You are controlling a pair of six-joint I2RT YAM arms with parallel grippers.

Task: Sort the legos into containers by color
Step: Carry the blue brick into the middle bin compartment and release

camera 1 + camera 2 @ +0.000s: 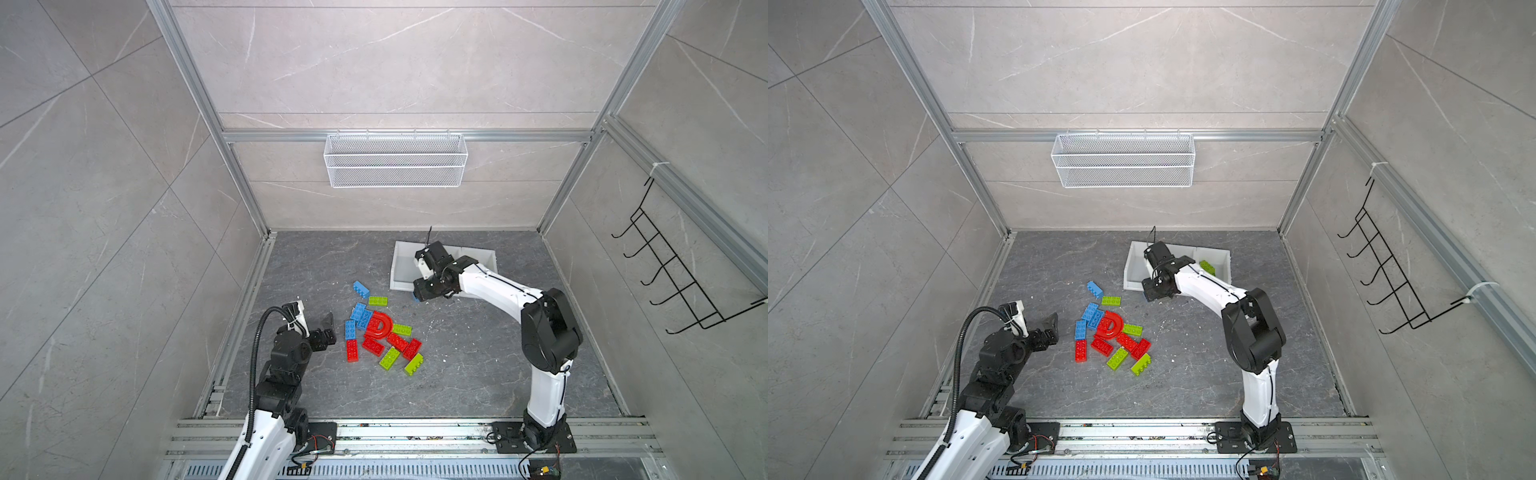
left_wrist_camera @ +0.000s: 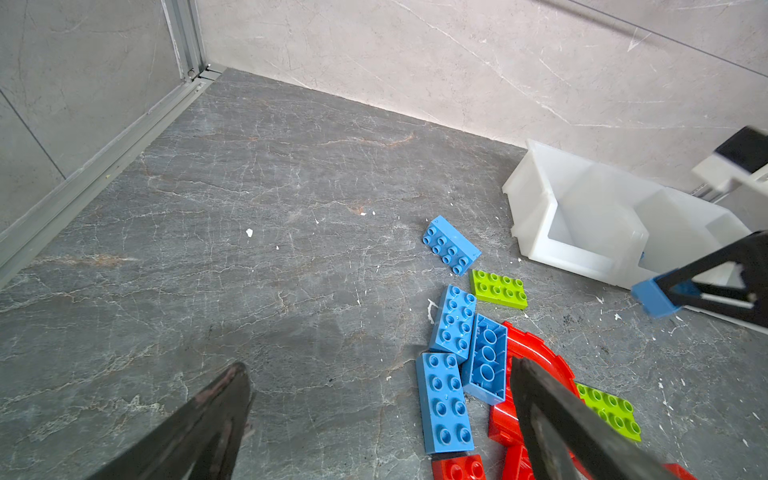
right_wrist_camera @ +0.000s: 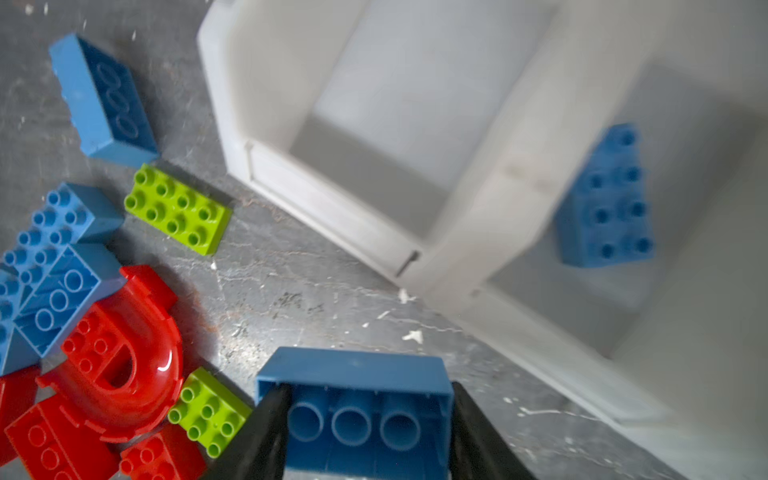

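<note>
My right gripper (image 3: 368, 415) is shut on a blue brick (image 3: 353, 374), held by its two short ends with the hollow underside facing the wrist camera. It hangs just in front of the white containers (image 1: 401, 266), near the front lip. The nearest bin (image 3: 374, 83) is empty, and the bin beside it holds a blue brick (image 3: 606, 199). A green brick (image 1: 1207, 267) lies in the far right bin. Loose red, blue and green legos (image 1: 382, 332) lie mid-floor around a red arch piece (image 1: 378, 326). My left gripper (image 1: 330, 328) stands open, left of the pile.
A white wire mesh basket (image 1: 395, 160) hangs on the back wall. A black hook rack (image 1: 673, 274) is fixed to the right wall. Aluminium rails run along the floor edges. White specks dot the grey floor (image 2: 249, 232).
</note>
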